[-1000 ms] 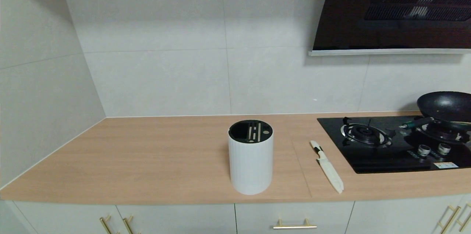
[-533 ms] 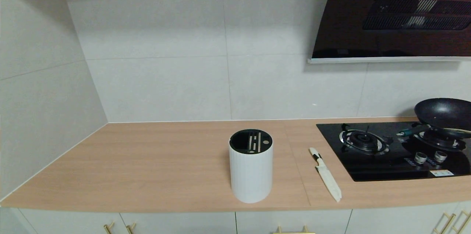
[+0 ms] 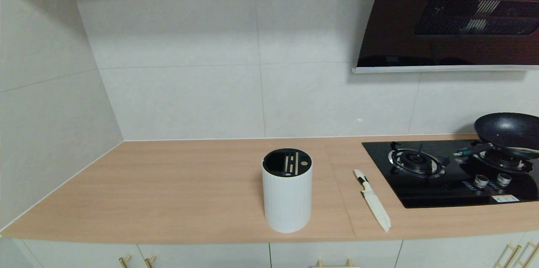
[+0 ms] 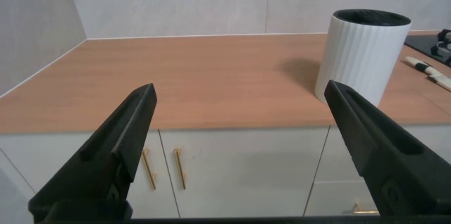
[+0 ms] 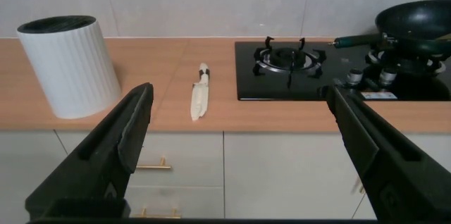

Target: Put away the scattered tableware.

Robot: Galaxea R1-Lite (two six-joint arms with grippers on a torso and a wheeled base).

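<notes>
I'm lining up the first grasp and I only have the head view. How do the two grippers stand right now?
Observer: The left gripper is open, spread wide, facing the counter's front edge.
Operator: And the right one?
Observer: The right gripper is open too. The knife lies on the counter straight ahead of it, and the white holder is off to one side.
Operator: Is either one carrying anything?
Observer: No, both are empty.
</notes>
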